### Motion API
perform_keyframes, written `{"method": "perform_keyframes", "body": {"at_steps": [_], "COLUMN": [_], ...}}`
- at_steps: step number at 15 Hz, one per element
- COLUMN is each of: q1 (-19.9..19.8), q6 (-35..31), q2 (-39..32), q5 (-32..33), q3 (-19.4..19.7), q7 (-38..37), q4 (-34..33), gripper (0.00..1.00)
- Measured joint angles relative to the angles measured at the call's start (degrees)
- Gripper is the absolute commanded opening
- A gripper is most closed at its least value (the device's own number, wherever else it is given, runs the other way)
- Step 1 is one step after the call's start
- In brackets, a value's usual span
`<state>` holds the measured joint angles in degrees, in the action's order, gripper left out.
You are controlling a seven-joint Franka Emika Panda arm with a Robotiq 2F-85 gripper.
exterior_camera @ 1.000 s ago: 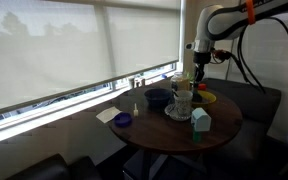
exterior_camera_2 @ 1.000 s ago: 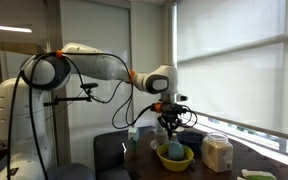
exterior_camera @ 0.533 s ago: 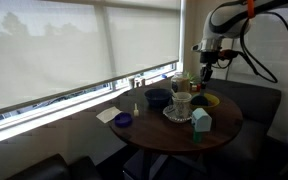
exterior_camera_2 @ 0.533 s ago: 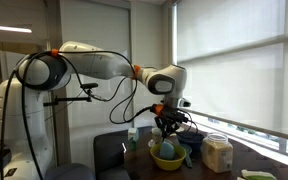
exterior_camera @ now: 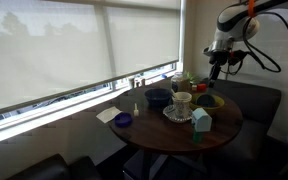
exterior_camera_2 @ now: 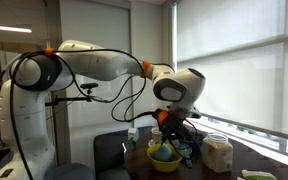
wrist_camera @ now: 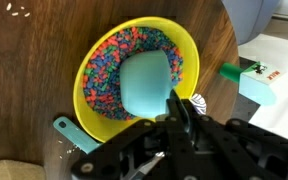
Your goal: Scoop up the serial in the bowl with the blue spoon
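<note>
With my gripper point(wrist_camera: 181, 108) clamped on the blue spoon point(wrist_camera: 147, 82), I'd push its scoop under the cereal point(wrist_camera: 104, 70) in the bowl point(wrist_camera: 190, 55), then lift it level

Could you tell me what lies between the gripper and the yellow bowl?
The blue spoon, scoop on the cereal in the bowl, handle reaching the gripper; wrist view.
</note>
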<state>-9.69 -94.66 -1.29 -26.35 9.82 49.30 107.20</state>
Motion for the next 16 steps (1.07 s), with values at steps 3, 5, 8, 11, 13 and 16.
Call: {"method": "perform_keyframes", "body": {"at_steps": [3,5,8,11,13,16], "q1": [-2.7,-4.5,-7.0,-8.8,-9.8,-11.2], "q6": [2.9,4.9,7.8,10.0,11.2,12.2], "q2": [-1.9,-3.5,-5.8,-7.7,-8.8,-9.9], "q5": [-6.2,-10.1,-14.9,-18.5,-20.4,-23.4], "q3": [2.0,3.0,4.0,4.5,4.7,5.3], "q7": [2.7,4.7,7.1,9.0,10.1,11.6], "q4": [0.0,0.0,0.0,0.0,0.0,0.2], "gripper": [0.03,0.03,0.03,0.03,0.03,0.09]}}
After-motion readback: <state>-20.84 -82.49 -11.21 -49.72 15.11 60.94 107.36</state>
